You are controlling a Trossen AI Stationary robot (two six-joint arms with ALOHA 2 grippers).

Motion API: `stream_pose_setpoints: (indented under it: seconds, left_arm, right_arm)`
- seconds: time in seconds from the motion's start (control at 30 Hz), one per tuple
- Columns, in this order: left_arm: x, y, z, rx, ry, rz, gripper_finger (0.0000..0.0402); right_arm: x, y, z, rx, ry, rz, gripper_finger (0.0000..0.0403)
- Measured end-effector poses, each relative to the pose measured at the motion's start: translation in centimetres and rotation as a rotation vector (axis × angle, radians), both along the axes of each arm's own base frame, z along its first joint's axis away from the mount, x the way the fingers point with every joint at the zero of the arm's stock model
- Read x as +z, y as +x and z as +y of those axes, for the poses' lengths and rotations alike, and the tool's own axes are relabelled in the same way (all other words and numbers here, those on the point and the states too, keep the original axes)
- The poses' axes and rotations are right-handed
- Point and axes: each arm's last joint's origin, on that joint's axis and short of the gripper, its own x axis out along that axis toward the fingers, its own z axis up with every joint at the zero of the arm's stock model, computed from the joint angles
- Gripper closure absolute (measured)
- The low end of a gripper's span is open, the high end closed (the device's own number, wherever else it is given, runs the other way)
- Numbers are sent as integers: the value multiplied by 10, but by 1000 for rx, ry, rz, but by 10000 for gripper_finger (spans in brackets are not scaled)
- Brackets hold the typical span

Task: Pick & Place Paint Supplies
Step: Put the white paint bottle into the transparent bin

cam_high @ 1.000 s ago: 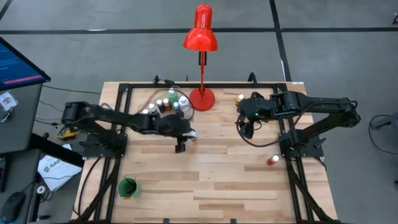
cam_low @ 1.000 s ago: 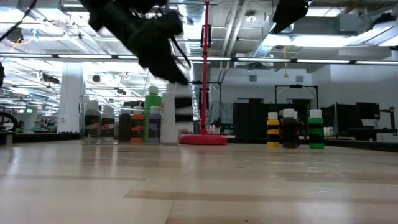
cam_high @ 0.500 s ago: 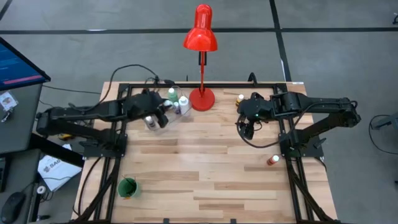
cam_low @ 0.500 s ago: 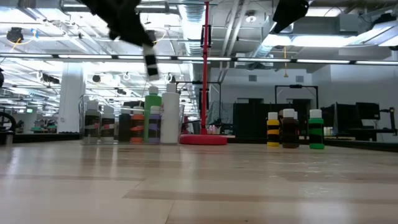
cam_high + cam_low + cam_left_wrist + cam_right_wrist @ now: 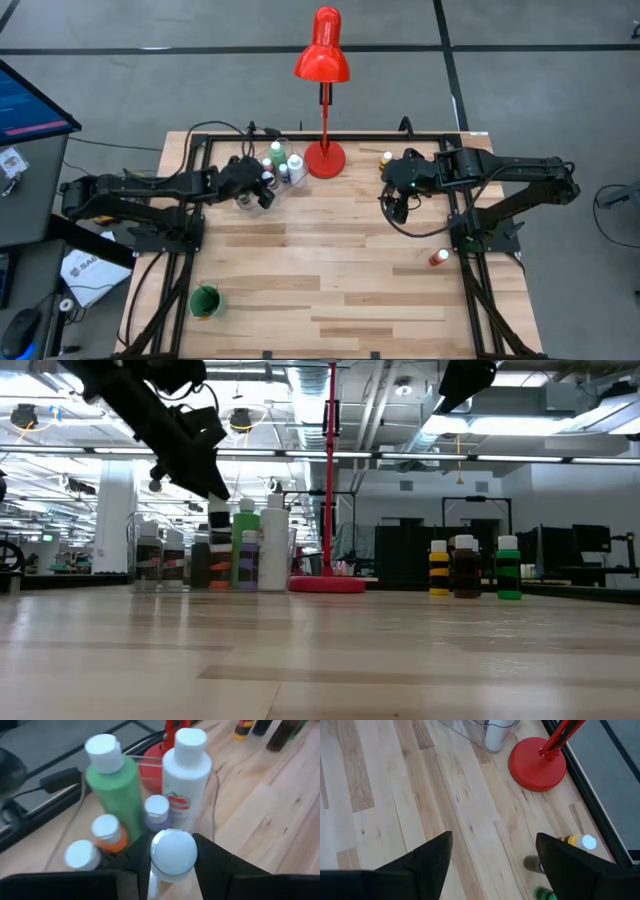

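**Left end effector holding a bottle at the cluster beside the lamp**

The pale wooden desk (image 5: 330, 290) is carrying the tall red desk lamp (image 5: 322, 100), the landmark here. Just left of its base, the left end effector (image 5: 172, 855) is gripping a small white-capped paint bottle (image 5: 173, 852) among the clustered green, white and orange paint bottles (image 5: 280, 162). Right of the lamp, the right end effector (image 5: 492, 852) is hanging wide and empty above bare wood.
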Motion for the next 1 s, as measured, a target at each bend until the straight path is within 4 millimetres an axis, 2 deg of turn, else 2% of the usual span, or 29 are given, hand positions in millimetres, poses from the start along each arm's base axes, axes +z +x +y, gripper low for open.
stream_pose_setpoints:
  seconds: [0.23,0.67,1.0]
  left_arm:
    - [-19,1,0,-1,28,-112,293]
    - [-46,18,4,-16,12,-70,291]
    - [-58,25,5,-21,1,-35,290]
  right_arm:
    - [0,0,-2,-8,0,0,120]
    - [0,0,-2,-8,0,-4,120]
    - [0,1,-2,-8,0,-8,120]
